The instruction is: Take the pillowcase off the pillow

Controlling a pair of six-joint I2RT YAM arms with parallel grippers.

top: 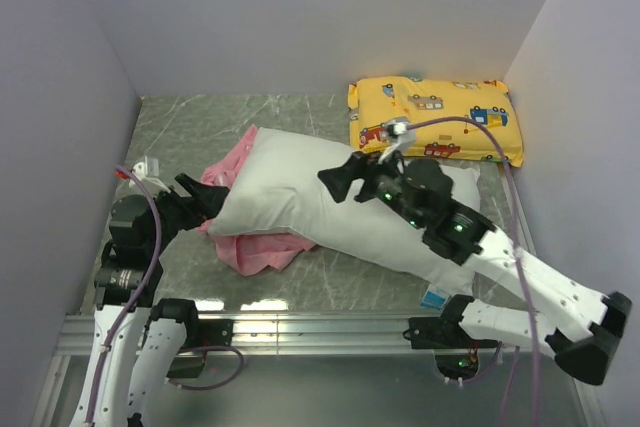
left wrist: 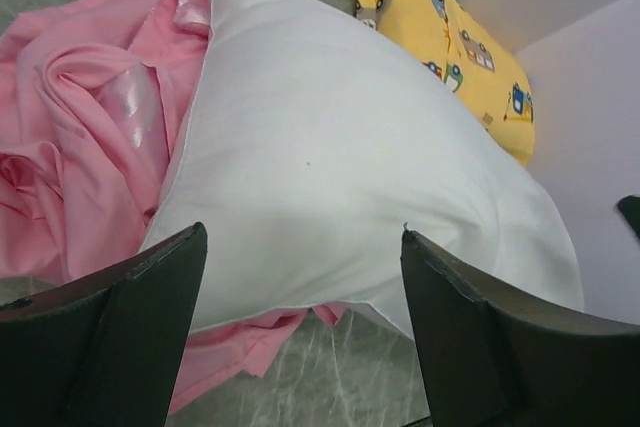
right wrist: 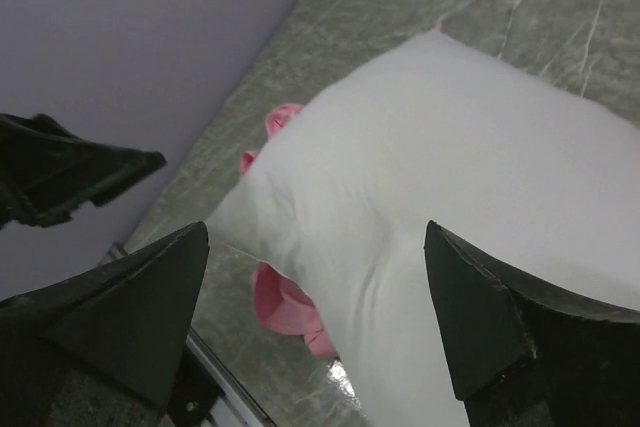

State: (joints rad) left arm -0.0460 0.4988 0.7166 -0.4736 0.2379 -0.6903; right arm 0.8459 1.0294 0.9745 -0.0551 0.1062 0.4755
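Observation:
The white pillow (top: pixel 345 202) lies bare, slanting from back left to front right, with its small blue tag (top: pixel 433 297) at the near right end. The pink pillowcase (top: pixel 258 250) is crumpled under and behind the pillow's left end, off the pillow. My left gripper (top: pixel 207 197) is open at the pillow's left corner, empty. In the left wrist view, the gripper (left wrist: pixel 302 237) frames the pillow (left wrist: pixel 330 147) and pillowcase (left wrist: pixel 80 117). My right gripper (top: pixel 340 177) is open and empty above the pillow's middle. In the right wrist view, the gripper (right wrist: pixel 315 232) hovers over the pillow (right wrist: pixel 450 147) and pillowcase (right wrist: pixel 285 302).
A yellow pillow with cartoon vehicles (top: pixel 435 117) lies at the back right against the wall; it also shows in the left wrist view (left wrist: pixel 450 37). Lilac walls close in the left, back and right. A metal rail (top: pixel 300 327) runs along the table's near edge.

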